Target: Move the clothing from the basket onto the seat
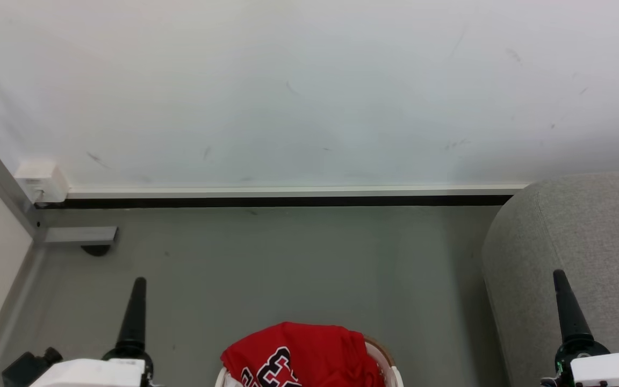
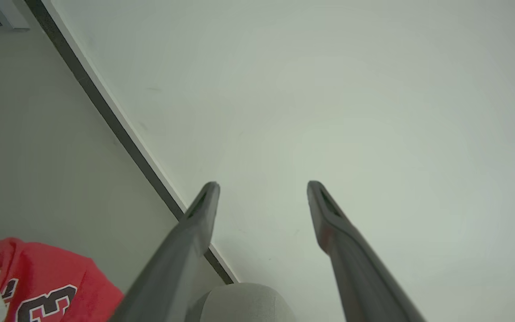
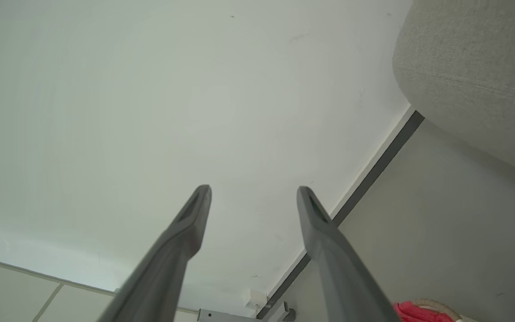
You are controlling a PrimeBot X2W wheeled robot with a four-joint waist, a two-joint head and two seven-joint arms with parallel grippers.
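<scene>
The crumpled red jersey [image 1: 301, 352], lettered in black and white, is heaped in the rounded white basket [image 1: 391, 370] at near centre on smooth grey floor [image 1: 288, 258]. The coarse-woven, round-edged grey seat [image 1: 583, 252] is seen at right. The left gripper [image 2: 262, 188] and right gripper [image 3: 253, 192] are spread wide, with nothing gripped.

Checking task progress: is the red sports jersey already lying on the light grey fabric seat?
No, the red jersey sits in the white plastic basket, apart from the grey seat.
</scene>
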